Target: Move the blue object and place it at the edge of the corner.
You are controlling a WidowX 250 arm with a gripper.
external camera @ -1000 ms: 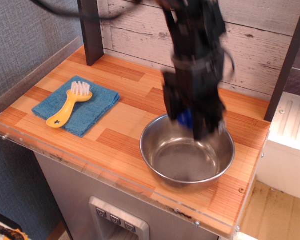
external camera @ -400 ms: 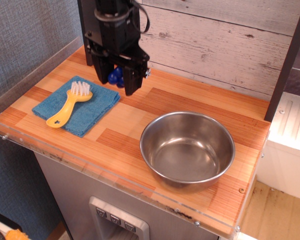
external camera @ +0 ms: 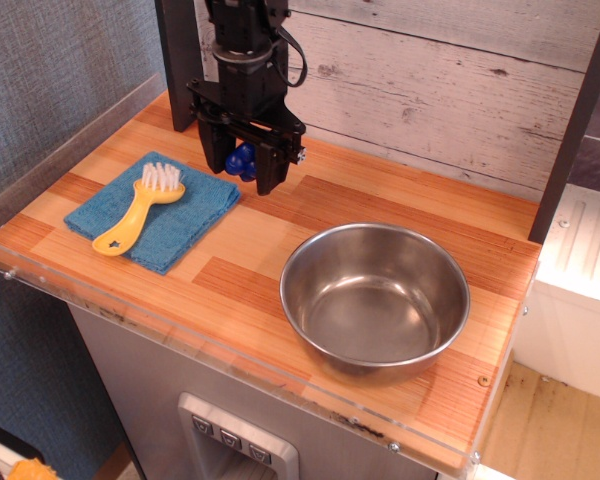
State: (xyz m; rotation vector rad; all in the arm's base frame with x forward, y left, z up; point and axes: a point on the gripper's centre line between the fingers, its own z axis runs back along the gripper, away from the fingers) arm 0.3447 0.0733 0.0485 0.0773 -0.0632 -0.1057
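Gripper sits upper left of centre in the frame, fingers pointing down, closed narrow on the blue object — the toy is pinched between the two black fingers, only its lower lumps showing. It hangs above the wooden counter, just right of the blue cloth; whether it touches the wood, can't tell from this angle.

Step in hand, as I read it: carry and set down at the back-left corner, near the dark post in the upper left. To do it well — keep the pinch firm through the move, travel low and clear of the cloth and the yellow brush lying on it, stop short of the post and the back wall. Lower until the toy rests on the wood before spreading the fingers; a rounded piece is likely to roll if dropped. Steel bowl, lower right of centre, is well apart and out of the path.

The object: small, glossy, dark blue, lumpy like a cluster of beads, far smaller than the bowl. Upper part hidden by the fingers.
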